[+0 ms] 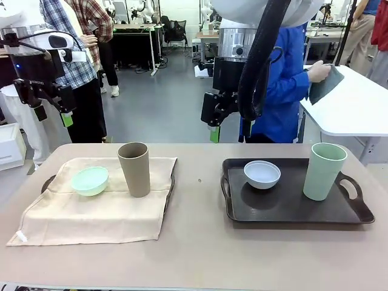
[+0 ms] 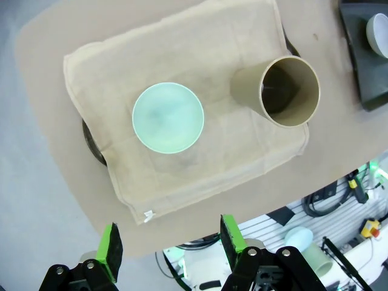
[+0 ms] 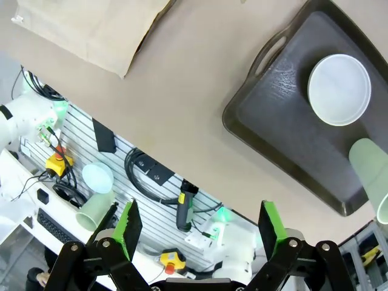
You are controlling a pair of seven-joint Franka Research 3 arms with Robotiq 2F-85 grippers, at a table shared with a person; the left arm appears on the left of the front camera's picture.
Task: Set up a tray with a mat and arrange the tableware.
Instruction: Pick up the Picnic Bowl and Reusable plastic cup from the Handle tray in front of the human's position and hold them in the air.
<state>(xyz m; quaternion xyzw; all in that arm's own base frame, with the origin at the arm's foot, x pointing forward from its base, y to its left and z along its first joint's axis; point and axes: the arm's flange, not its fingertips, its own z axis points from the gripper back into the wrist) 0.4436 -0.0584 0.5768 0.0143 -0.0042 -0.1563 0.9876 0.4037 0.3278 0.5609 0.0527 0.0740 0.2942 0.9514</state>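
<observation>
Left setting: mint green bowl (image 1: 90,180) and brown tumbler (image 1: 134,168) stand apart on the beige cloth mat (image 1: 97,215), which covers a tray whose handle (image 1: 47,182) shows at the edge. This setting appears complete.

Right setting: white bowl (image 1: 262,174) and pale green tumbler (image 1: 324,171) stand directly on the bare dark tray (image 1: 285,209), with no mat beneath.

Left gripper (image 2: 171,245) hangs high above the left setting, fingers spread, holding nothing. Right gripper (image 3: 199,230) hangs above the table near the dark tray, fingers spread wide, likewise empty.

A person in blue (image 1: 285,85) at the far side holds a dark flat item (image 1: 325,85); whether it is a mat cannot be told.

Judgement: no step is open. Next move calls for drawing the arms back, leaving the bowl and tumbler on the right tray.
</observation>
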